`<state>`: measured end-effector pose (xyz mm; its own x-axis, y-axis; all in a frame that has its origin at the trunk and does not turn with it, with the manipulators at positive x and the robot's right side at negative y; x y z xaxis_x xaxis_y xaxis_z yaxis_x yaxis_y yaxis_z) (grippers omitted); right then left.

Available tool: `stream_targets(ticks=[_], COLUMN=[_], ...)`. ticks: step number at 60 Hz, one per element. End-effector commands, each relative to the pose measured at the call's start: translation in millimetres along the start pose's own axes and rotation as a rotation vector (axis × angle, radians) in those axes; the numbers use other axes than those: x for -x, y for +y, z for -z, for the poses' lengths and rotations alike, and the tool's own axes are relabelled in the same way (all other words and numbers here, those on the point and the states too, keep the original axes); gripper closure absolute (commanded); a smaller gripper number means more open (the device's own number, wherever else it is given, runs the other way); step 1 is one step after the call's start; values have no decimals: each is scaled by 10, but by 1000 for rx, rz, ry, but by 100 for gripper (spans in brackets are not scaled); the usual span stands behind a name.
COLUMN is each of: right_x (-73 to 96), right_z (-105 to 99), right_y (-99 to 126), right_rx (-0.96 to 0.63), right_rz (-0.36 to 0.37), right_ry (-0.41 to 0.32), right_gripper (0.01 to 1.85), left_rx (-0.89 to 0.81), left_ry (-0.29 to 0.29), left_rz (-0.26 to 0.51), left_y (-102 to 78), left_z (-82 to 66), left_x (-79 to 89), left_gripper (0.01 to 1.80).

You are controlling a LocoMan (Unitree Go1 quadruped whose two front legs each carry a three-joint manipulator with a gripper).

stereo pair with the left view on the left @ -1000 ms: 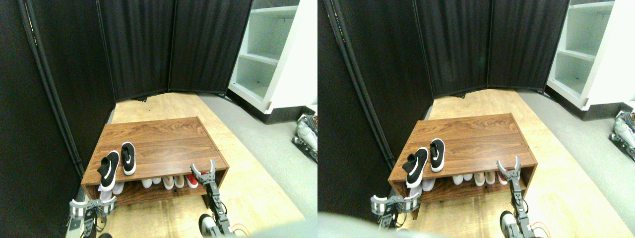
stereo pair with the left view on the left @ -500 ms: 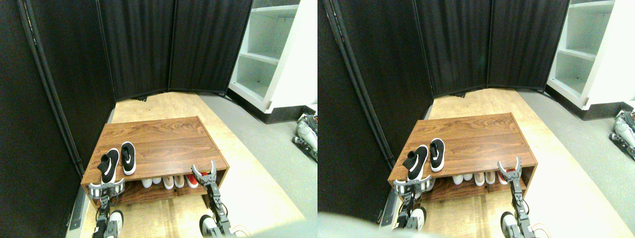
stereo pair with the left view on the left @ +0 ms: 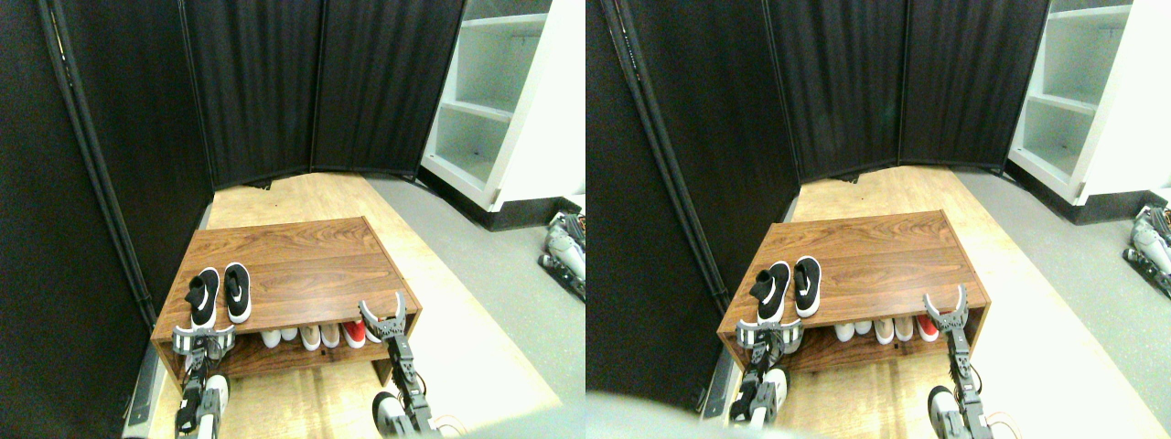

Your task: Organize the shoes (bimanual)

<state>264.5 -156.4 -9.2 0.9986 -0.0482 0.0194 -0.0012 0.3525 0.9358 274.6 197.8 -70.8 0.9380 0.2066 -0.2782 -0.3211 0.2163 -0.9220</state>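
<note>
- Walnut-brown wood-grain low shoe rack, the counter (stereo pair with the left view on the left: 311, 265), stands on pale plank flooring (stereo pair with the left view on the left: 457, 357); most of its top is bare, from the middle to the right and back edges.
- Two black low-top sneakers with white soles (stereo pair with the left view on the left: 220, 294) lie side by side at the counter's front-left corner, toes pointing away from the robot. The left one sits close to the left edge, its heel at the front edge.
- The left gripper (stereo pair with the left view on the left: 203, 342) is at the front edge just below that heel, its pale fingers (stereo pair with the left view on the left: 183, 343) spread wide and holding nothing; whether they touch the shoe or the wood cannot be told.
- The right gripper (stereo pair with the left view on the left: 383, 313) rises at the front-right corner, pale fingers (stereo pair with the left view on the left: 370, 313) splayed in an open V, empty, well apart from the sneakers.
- A black folding screen (stereo pair with the left view on the left: 256, 91) closes off the left and back; to the right lie grey floor (stereo pair with the left view on the left: 521, 274) and a white shelving unit (stereo pair with the left view on the left: 499, 101), cut off by the picture edge.
- On the lower shelf only toes show: about four white or beige shoes (stereo pair with the left view on the left: 297, 337) and one red (stereo pair with the left view on the left: 354, 334); more at the left are hidden behind the left gripper.
- A grey object (stereo pair with the left view on the left: 565, 251) at the right edge is cut off and hard to make out.
</note>
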Motion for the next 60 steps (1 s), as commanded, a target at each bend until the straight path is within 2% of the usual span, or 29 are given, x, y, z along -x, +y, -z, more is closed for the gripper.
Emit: stream_targets(ticks=[1,4,6,10,17,21,26,27,28,29,30,33,34,35,36,37,38,40,42,47,53,60], right_x=[-35,-42,-50,-73,-104,-121,-137,-148,-148,-153,-155,-168,-168,-174,-174,-177,-177,-177,-174,-171,-167,-169], right_z=[-6,-7,-9,-6,8,15,19,21,21,21,21,18,18,16,16,15,15,14,15,17,29,39], right_y=[17,13,6,-9,-20,-15,-16,-17,-17,-17,-16,-18,-18,-21,-21,-26,-26,-27,-29,-32,-31,-33], right_rx=[-26,-34,-29,-5,-30,-32,-27,-33,-33,-32,-31,-16,-16,-30,-30,-38,-38,-47,-56,-48,-56,-36], right_rz=[-23,-19,-21,-20,-14,0,-9,-13,-13,-12,-13,-24,-24,-19,-19,-18,-18,-15,-13,-13,-9,-21], right_ry=[-1,-1,-2,-4,0,0,5,6,6,6,6,4,4,0,0,0,0,-4,-6,-5,-6,-18], right_gripper=[122,122,123,122,122,122,123,123,123,123,123,123,123,123,123,123,123,123,122,122,124,124], left_rx=[-15,-19,-23,-21,-24,-61,-104,-102,-102,-118,-127,-172,-172,-227,-227,-257,-257,-298,-326,-370,-409,-491], left_ry=[-9,0,-6,-12,0,-26,-70,-118,-118,-140,-150,-218,-218,-259,-259,-284,-284,-309,-326,-352,-292,-272], left_rz=[51,49,44,27,34,55,86,111,111,119,122,152,152,182,182,206,206,232,244,285,309,285], left_y=[-134,-139,-140,-156,-193,-239,-278,-319,-319,-341,-351,-417,-417,-470,-470,-504,-504,-546,-569,-585,-611,-625], left_z=[-9,-14,-20,-68,-171,-252,-340,-405,-405,-441,-461,-552,-552,-620,-620,-670,-670,-725,-764,-838,-930,-1001], left_x=[217,286,346,489,627,687,672,641,641,622,612,575,575,551,551,524,524,485,445,272,44,-189], left_gripper=[37,37,45,38,41,47,57,82,82,92,96,104,104,126,126,146,146,167,177,180,180,180])
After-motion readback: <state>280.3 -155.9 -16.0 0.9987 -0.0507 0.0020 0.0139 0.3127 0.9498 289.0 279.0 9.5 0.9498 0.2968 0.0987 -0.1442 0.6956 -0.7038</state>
